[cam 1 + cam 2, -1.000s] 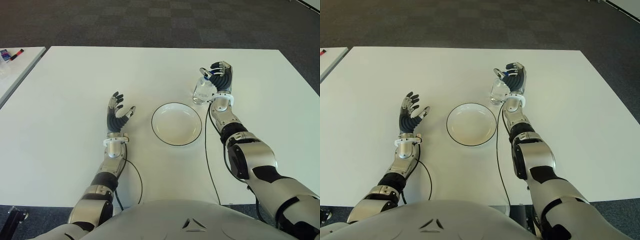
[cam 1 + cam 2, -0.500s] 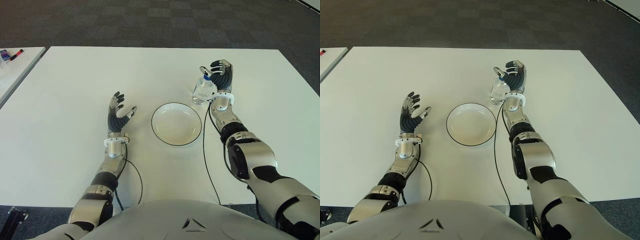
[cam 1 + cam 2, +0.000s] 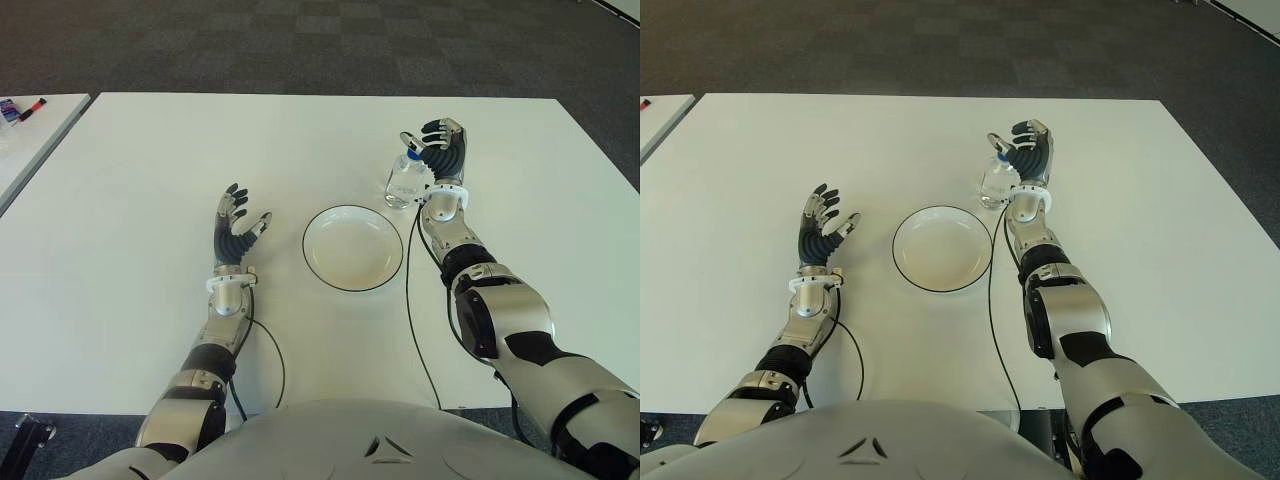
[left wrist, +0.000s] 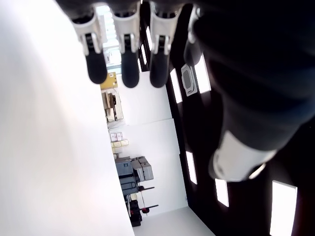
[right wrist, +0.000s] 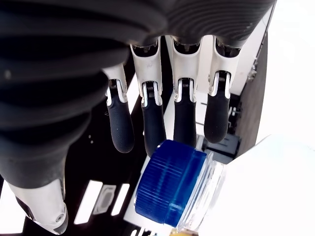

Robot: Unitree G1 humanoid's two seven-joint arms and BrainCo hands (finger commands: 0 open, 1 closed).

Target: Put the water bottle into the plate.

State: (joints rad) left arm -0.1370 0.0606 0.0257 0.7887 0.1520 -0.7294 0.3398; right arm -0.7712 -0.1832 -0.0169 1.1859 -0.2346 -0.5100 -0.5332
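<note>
A small clear water bottle with a blue cap stands upright on the white table, just beyond the right edge of the plate. The white plate, dark-rimmed and empty, lies mid-table. My right hand is up against the bottle's right side, palm toward it. Its fingers are stretched out past the cap and its thumb reaches over the top, not closed around the bottle. My left hand shows left of the plate, fingers spread, holding nothing.
A black cable runs along the table from my right wrist toward the near edge. A second white table at far left carries small items. Dark carpet lies beyond the far edge.
</note>
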